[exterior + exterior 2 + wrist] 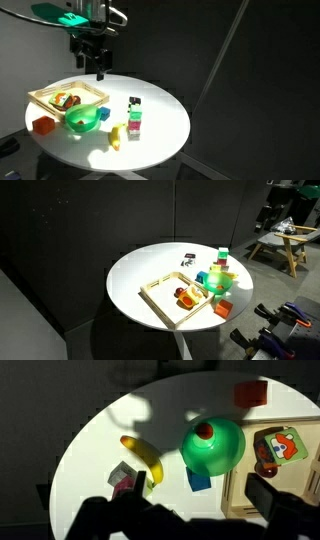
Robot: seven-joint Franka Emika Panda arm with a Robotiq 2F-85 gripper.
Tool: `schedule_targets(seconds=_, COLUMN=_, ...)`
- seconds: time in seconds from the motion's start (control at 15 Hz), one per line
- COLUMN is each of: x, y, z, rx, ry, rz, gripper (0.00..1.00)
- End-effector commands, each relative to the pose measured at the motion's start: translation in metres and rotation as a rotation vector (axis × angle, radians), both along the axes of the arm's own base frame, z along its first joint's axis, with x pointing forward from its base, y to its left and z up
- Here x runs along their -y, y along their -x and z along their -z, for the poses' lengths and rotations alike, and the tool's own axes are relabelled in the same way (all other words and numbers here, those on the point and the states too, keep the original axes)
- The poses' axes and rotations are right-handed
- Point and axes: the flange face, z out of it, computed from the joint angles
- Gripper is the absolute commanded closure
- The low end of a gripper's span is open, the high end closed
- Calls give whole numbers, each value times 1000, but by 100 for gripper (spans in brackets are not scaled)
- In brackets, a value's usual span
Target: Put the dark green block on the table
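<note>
Wrist view: the gripper (198, 502) is hovering with jaws wide apart, gripping nothing, its fingers lost in shadow; the dark green block (135, 116) is sitting atop a pink cube (135, 127) on the table (165, 120).

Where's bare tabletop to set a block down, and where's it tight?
Bare: the wide strip of table between the block stack and the rim, and the patch bordered by wooden tray, small black piece and rim. Crowded: around the green bowl, with banana and blue block close by.
</note>
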Motion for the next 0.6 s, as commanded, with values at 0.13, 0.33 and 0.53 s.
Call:
schedule_targets(seconds=0.13, x=1, y=0, z=-2, rx=3, ry=1, rz=1, gripper=0)
schedule_targets(seconds=0.33, x=1, y=0, z=-2, rx=3, ry=1, rz=1, gripper=0)
schedule_targets(seconds=0.53, x=-1, y=-5, z=0, rx=-5, ry=4, rz=13, gripper=0)
